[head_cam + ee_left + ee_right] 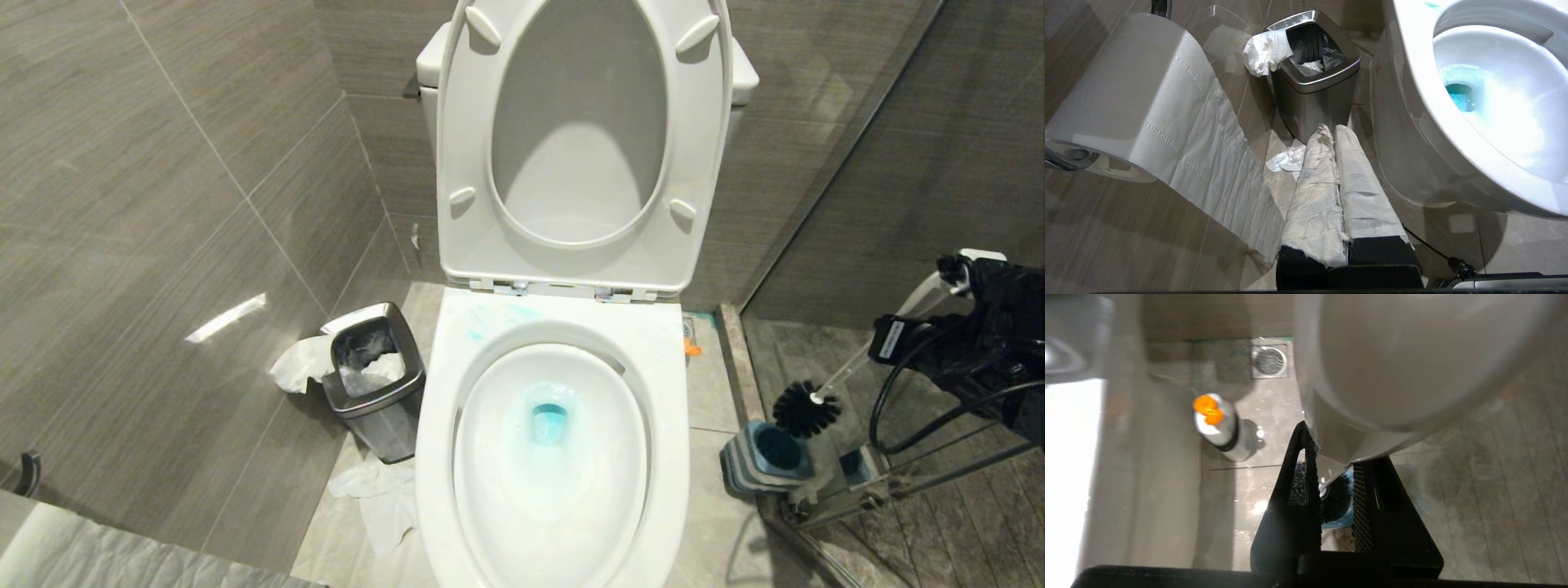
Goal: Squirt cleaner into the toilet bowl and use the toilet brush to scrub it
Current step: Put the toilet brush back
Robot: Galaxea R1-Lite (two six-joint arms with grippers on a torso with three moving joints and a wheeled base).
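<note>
While brush is out of its holder, status:
Right tool (pixel 1335 494): clamped on the toilet brush (pixel 849 367) about midway down the white handle, at the right of the head view, beside the glass partition.
Brush head (pixel 807 408): black bristles hanging just above the grey holder (pixel 763 457), handle tilted.
Left tool (pixel 1337 163): paper-wrapped fingers pressed together, holding nothing, parked low beside the steel bin (pixel 1314 81).
Toilet bowl (pixel 457 359): seat and lid up, open access.
Cleaner (pixel 549 420): turquoise pool at the drain, faint smear on the back rim.
Handling: brush looks light, handle stiff but slim and smooth, likely to twist in the grip; the mid-handle hold means shorter leverage, so scrub force is probably decent.
Risk: bristles may drip or flick; the glass sits near the swing path.
Next, my guess: lower the head back into its holder.
</note>
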